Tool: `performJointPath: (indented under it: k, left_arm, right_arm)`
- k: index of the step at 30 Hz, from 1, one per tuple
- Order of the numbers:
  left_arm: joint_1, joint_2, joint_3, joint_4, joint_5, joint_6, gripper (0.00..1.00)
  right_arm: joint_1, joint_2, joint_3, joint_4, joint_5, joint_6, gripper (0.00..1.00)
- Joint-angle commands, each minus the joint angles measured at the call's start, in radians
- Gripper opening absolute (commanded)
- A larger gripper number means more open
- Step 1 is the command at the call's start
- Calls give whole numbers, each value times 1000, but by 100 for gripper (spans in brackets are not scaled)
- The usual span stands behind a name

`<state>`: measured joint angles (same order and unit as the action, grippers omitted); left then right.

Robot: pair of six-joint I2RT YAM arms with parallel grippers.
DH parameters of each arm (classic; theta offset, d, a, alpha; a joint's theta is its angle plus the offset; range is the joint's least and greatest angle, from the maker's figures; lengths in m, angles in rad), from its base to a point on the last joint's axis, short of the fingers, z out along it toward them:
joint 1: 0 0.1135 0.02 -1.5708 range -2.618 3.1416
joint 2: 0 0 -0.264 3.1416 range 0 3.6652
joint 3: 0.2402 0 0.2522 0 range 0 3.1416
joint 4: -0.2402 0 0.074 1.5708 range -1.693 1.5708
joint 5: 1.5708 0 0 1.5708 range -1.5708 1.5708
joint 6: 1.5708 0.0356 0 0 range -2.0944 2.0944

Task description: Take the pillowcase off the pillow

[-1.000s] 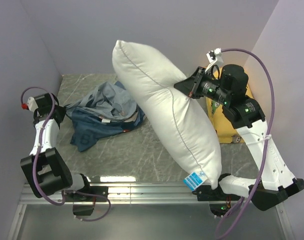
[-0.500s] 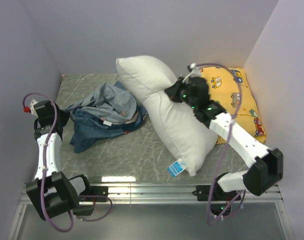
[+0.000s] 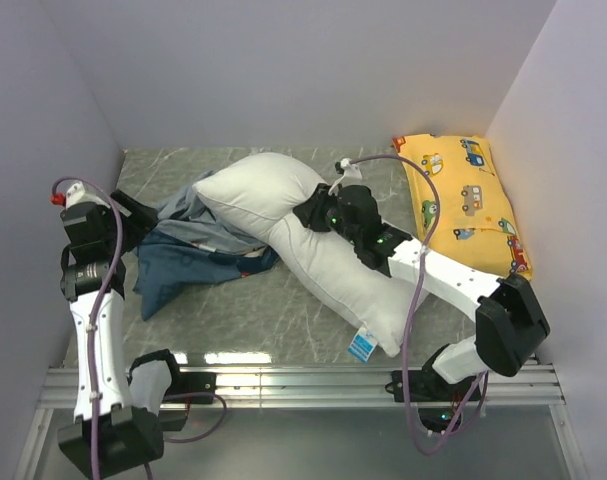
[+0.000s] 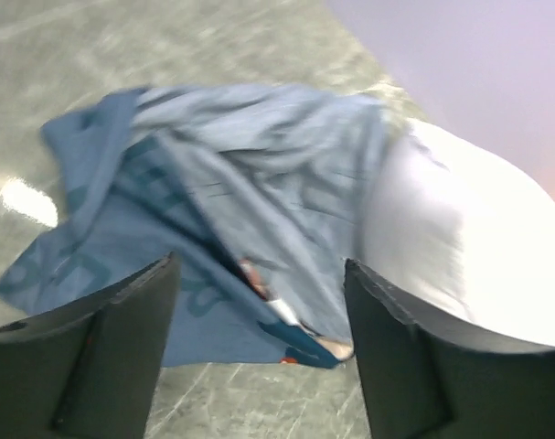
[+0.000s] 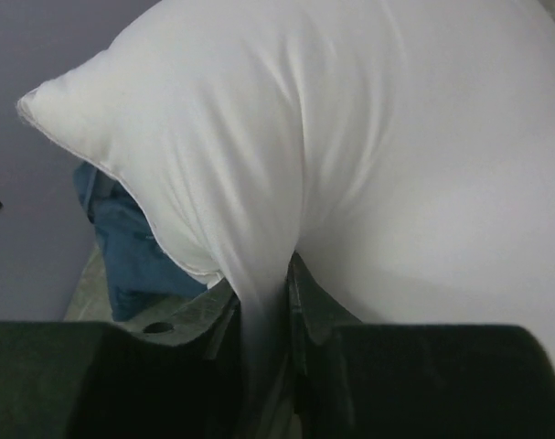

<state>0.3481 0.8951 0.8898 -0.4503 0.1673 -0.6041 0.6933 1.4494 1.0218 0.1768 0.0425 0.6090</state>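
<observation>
The dark-blue pillowcase (image 3: 183, 255) lies crumpled on the table's left half, off the pillow; it fills the left wrist view (image 4: 231, 183). The white pillow (image 3: 268, 190) is held up beside it, its upper end over the pillowcase's edge (image 4: 451, 238). My left gripper (image 3: 135, 212) hovers over the pillowcase's left side, jaws wide open and empty (image 4: 259, 265). My right gripper (image 3: 313, 212) sits on the pillow's middle. A fold of the white pillow (image 5: 350, 137) is pinched between its close-set jaws (image 5: 263, 274).
A yellow car-print pillow (image 3: 463, 200) leans along the right wall. The white pillow's blue-and-white tag (image 3: 361, 346) lies near the table's front edge. Purple-grey walls close in on the left, back and right.
The right arm has lowered the pillow but still holds it up, reaching left. The left gripper has opened and shifted toward the pillowcase.
</observation>
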Motion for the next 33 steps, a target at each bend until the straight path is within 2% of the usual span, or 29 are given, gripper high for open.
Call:
performJointPath:
  k: [1, 2, 3, 5, 9, 13, 16, 25, 33]
  left_arm:
    - [-90, -65, 107, -51, -52, 96, 79]
    - [-159, -77, 119, -57, -77, 98, 80]
    - [-196, -82, 139, -68, -97, 95, 80]
    - [-303, -103, 147, -62, -141, 83, 80]
    - [-446, -136, 120, -41, -164, 92, 80]
    - [-504, -166, 58, -24, -203, 116, 80]
    - [-508, -214, 11, -13, -177, 128, 82]
    - [-508, -330, -106, 22, -143, 155, 83]
    - [-508, -364, -107, 41, -129, 158, 85]
  right_arm:
    - [-5, -78, 4, 41, -23, 11, 37]
    - [-6, -108, 0, 32, -29, 5, 46]
    - [-5, -125, -5, 21, -30, 0, 62]
    - [-5, -170, 1, -31, -39, -14, 73]
    - [-8, -237, 27, -151, -75, -37, 93]
    - [-23, -349, -37, -210, -72, -46, 95]
    - [-31, -464, -109, -247, -50, -63, 96]
    - [-43, -655, -247, -385, 98, -101, 100]
    - [-43, -675, -246, -411, 83, -126, 100]
